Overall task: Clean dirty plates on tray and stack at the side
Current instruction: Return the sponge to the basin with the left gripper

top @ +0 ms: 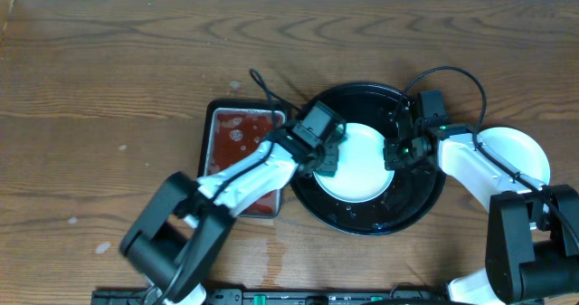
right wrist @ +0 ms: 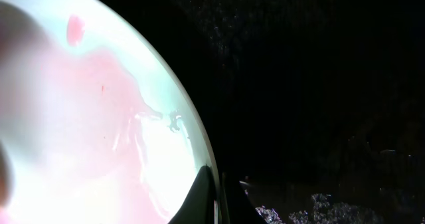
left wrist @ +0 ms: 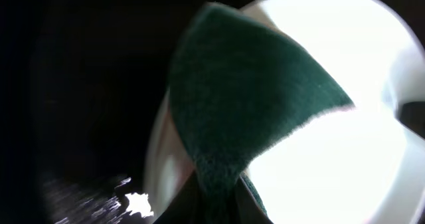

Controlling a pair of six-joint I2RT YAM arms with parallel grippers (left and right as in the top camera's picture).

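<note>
Two claws of mine are down over the large round glossy black tray (top: 425,195), which sits in the middle of the brown wooden table (top: 109,70). On that tray lies a small round pale plate (top: 362,174), and I am at it from both sides.

My left claw (top: 326,157) is clamped on a dark green scouring pad (left wrist: 252,98). From the left wrist, the pad fills the middle of the view as a folded wedge over the plate's bright face, near its left rim.

My right claw (right wrist: 218,196) has its jaws pressed together with barely a slit between the tips, right at the plate's right-hand rim. Whether that rim is pinched between them I cannot tell. From the right wrist, the plate's face shows a watery pink smear (right wrist: 99,98) spread across it and one small red spot (right wrist: 75,26) near the top.

Off the tray, to the right beside my right arm, a second round white plate (top: 525,151) rests on the wood. Just left of the round tray is a small rectangular black tray of red liquid (top: 237,138), partly under my left arm.
</note>
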